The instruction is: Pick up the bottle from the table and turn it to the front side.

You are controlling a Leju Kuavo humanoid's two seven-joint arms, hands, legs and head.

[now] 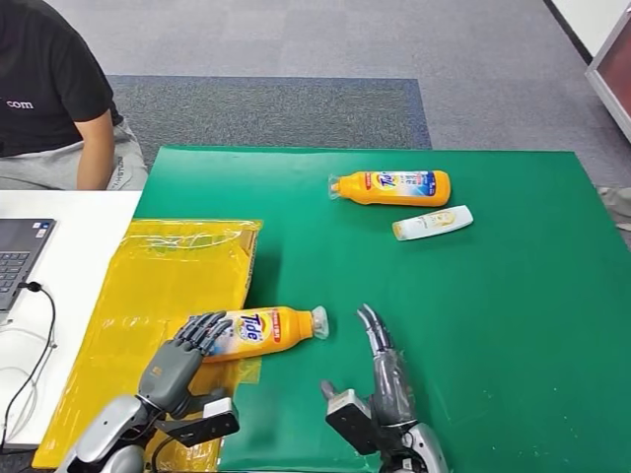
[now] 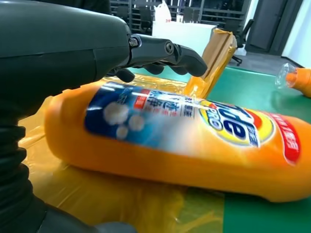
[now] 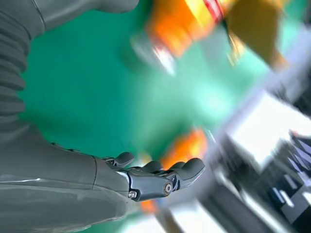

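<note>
An orange Tide bottle lies on its side on the green table cover, label up and clear cap pointing right. Its base end rests on a yellow plastic bag. My left hand reaches over that base end with its fingers stretched just above the bottle, not closed around it. My right hand is open with its fingers straight, a little right of the cap and apart from it. The right wrist view is blurred: the open fingers and the bottle are visible.
A second orange bottle and a small white bottle lie at the far middle of the cover. On the left stands a white table with a laptop and cables. A person sits at the far left.
</note>
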